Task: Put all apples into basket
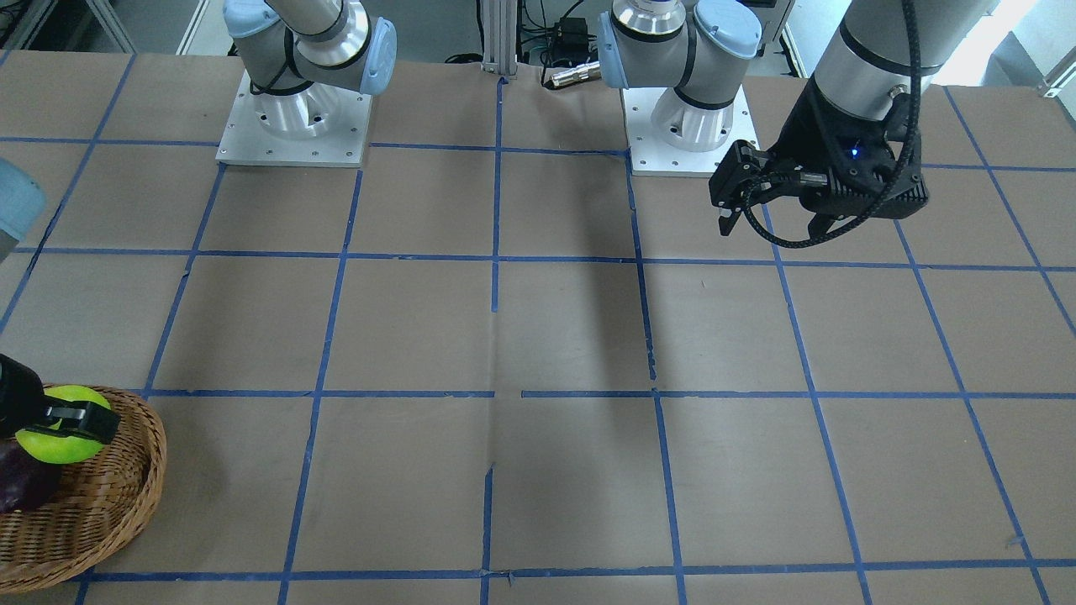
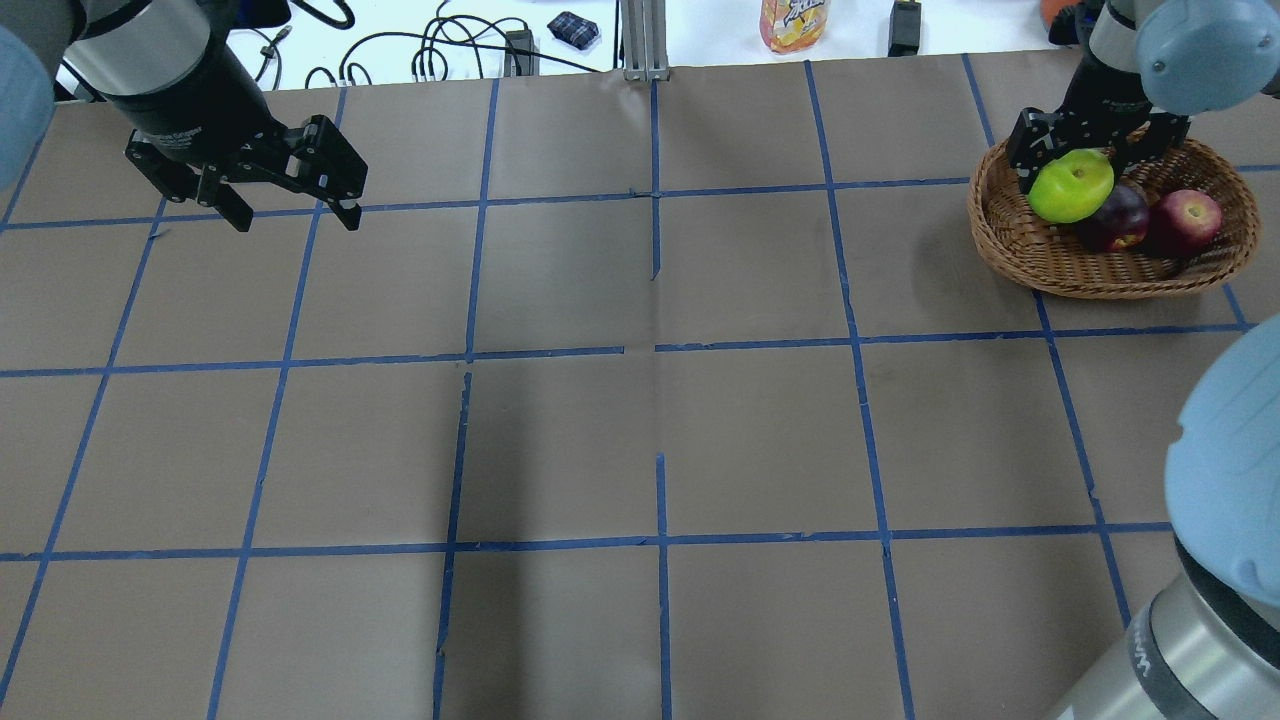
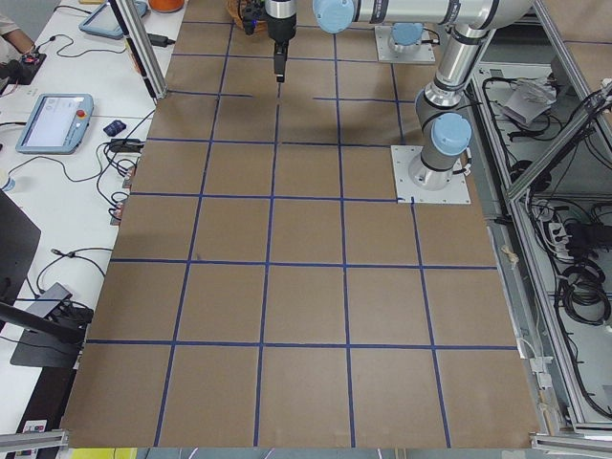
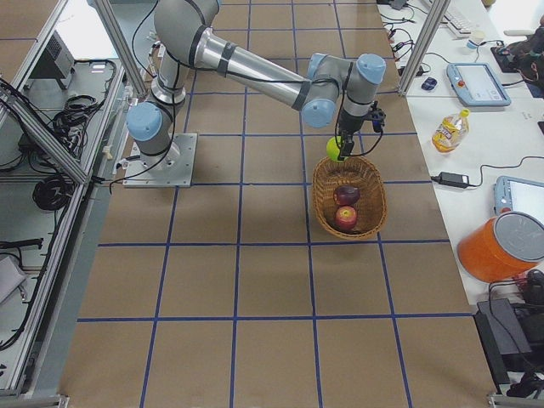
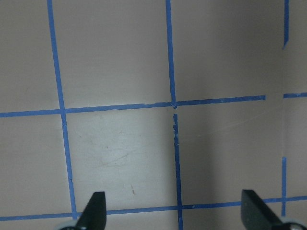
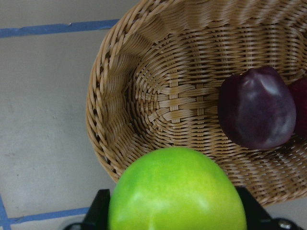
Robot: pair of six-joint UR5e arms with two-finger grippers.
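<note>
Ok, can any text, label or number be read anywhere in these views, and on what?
No text can be read here.
Bottle label: coloured print, blurred and cut off by the frame edge.
Pendant screen: too small to read.
Table: only blue tape lines, no writing.

I saw the bench [image 2: 640,450] covered in brown paper and marked into squares by blue tape [image 2: 655,348], with soft shadows across its middle. An aluminium post [image 2: 640,40] stood at its far edge. A white side table [image 4: 510,140] alongside carried a drink bottle [image 4: 449,129], an orange tub [image 4: 501,246] and a handheld screen [image 4: 478,82]. Black cables [image 3: 579,277] lay tangled beyond the other long edge.
</note>
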